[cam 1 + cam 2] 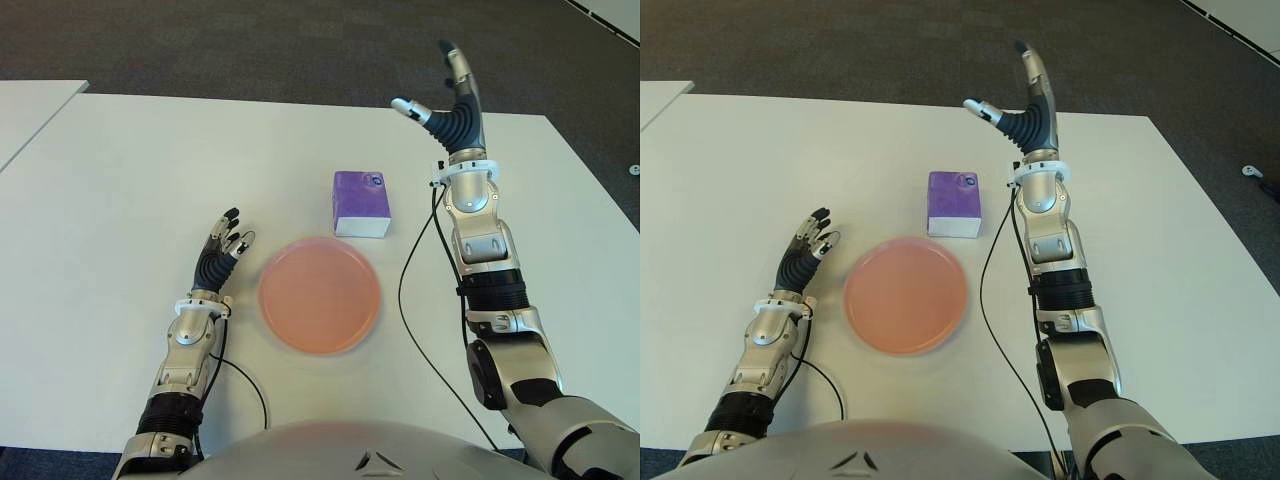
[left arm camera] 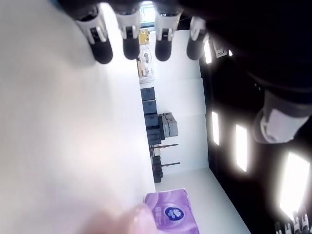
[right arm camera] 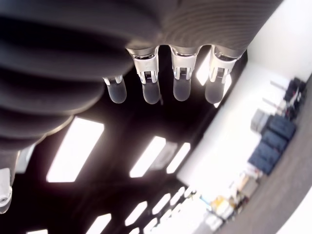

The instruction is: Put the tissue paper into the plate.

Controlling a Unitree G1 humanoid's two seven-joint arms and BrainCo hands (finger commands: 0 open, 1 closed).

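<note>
A purple and white tissue pack (image 1: 361,203) lies on the white table (image 1: 120,180), just behind the pink round plate (image 1: 319,294); the plate holds nothing. My right hand (image 1: 448,100) is raised to the right of and beyond the pack, fingers spread, holding nothing. My left hand (image 1: 220,250) shows to the left of the plate, fingers relaxed and empty. The pack (image 2: 170,215) also appears far off in the left wrist view.
A second white table (image 1: 25,105) stands at the far left, separated by a narrow gap. Dark carpet (image 1: 250,40) lies beyond the table's far edge. A black cable (image 1: 415,290) hangs from my right arm next to the plate.
</note>
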